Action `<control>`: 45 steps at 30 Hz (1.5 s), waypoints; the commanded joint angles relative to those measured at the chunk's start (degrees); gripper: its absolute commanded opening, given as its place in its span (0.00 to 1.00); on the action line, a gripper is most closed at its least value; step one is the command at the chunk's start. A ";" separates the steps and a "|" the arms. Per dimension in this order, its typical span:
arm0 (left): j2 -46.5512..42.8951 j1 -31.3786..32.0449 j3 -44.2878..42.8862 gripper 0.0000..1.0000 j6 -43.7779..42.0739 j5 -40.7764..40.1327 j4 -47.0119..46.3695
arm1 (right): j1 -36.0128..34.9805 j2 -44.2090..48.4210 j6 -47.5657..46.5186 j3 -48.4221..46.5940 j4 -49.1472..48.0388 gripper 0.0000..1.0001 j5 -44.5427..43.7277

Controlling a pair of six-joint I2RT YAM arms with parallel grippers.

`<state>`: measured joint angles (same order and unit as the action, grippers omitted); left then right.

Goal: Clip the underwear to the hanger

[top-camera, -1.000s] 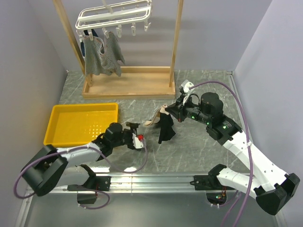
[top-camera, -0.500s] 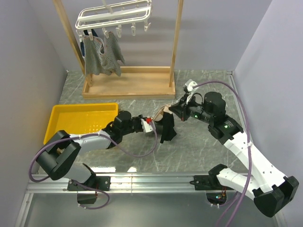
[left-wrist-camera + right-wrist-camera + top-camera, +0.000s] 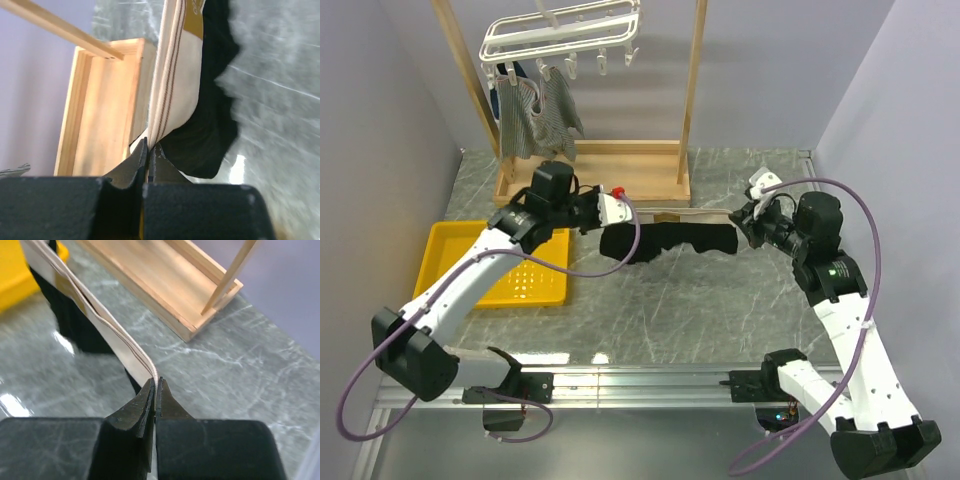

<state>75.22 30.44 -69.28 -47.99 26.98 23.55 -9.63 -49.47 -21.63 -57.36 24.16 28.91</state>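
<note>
At the left the yellow tray (image 3: 470,270) sits on the counter (image 3: 700,310), with the left arm reaching over it. The left pincer (image 3: 608,212) is pinched narrow on one end of the underwear's tan waistband. Its wrist view shows both fingertips pressed together with the band coming out between them.

From there the underwear (image 3: 670,240) hangs stretched in the air above the counter, just near of the wooden frame stand (image 3: 590,188). Its long axis runs left to right, with the waistband along the far top edge and the black body sagging below. The right pincer (image 3: 744,222) grips the other end of the band the same way, jaws narrow with fabric between them.

The hanger (image 3: 560,30) lies farther and higher, off to the left of the span and roughly parallel to it. A grey striped garment (image 3: 538,120) fills its left clips, and the free clips (image 3: 603,62) dangle to the right of that. The left arm is the nearer one to the rack. I judge the coming move to be a lowering toward the near side, laying the underwear on the counter and letting go of the band.
</note>
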 commanded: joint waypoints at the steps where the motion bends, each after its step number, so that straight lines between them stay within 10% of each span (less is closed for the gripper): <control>1: -2.26 -0.11 -5.25 0.00 -4.57 3.60 22.83 | 0.84 1.48 -12.02 -3.54 6.67 0.00 1.24; 13: -14.06 0.15 0.54 0.00 -7.82 12.74 42.37 | 0.75 10.89 -26.88 -1.02 32.61 0.00 10.03; 22: 9.65 0.68 -1.55 0.01 1.57 7.49 34.03 | -0.56 -10.18 -19.25 7.44 11.45 0.00 8.01; 39: 42.99 -4.68 -22.83 0.02 7.47 -6.85 20.14 | -0.83 -47.81 -7.38 -9.25 -9.57 0.00 -3.33; 45: 41.07 -4.86 -22.40 0.32 10.62 -5.36 16.45 | -0.48 -50.81 -4.58 -11.71 -9.13 0.35 -5.08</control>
<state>118.78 25.69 -90.28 -40.12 21.39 42.76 -10.35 -99.42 -28.99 -64.97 16.80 25.91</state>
